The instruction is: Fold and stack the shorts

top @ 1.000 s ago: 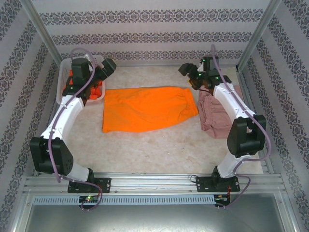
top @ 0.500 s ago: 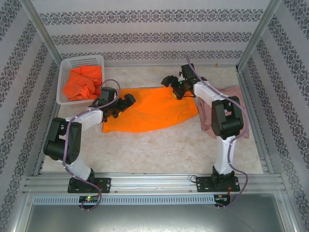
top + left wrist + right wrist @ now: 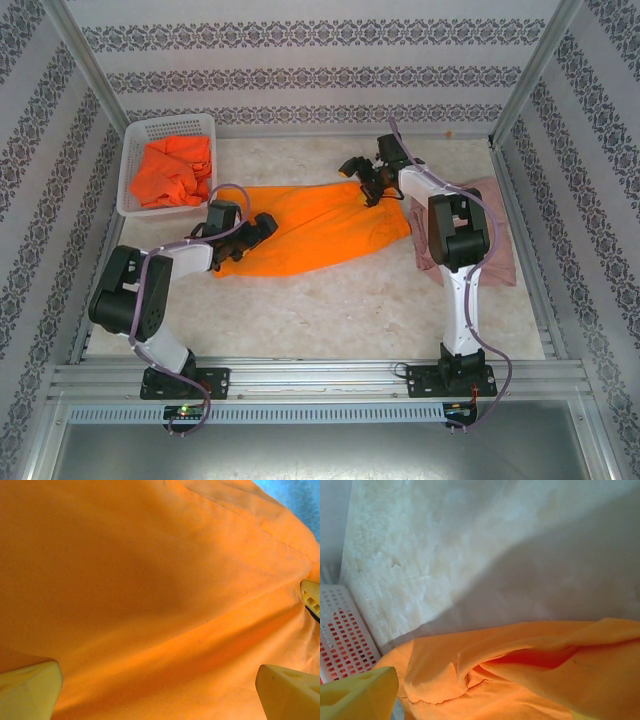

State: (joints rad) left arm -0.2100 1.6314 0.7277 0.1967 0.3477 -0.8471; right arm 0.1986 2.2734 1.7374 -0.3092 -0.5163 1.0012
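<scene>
I found the orange shorts [image 3: 320, 228] spread flat on the table [image 3: 330, 300], light and limp, and, with the left gripper [image 3: 262, 222] wide open over their left end and the right gripper [image 3: 358, 182] open at their far edge, judged the hemmed corners the best hold.

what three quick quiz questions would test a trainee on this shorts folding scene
1. True or false: the left gripper is shut on the spread orange shorts.
2. Fill in: the pink shorts lie beside the ___ arm.
3. What lies in the white basket? A pink shorts, B crumpled orange shorts, C nothing.
Key: 1 false, its jaws stand open; 2 right; 3 B.
</scene>
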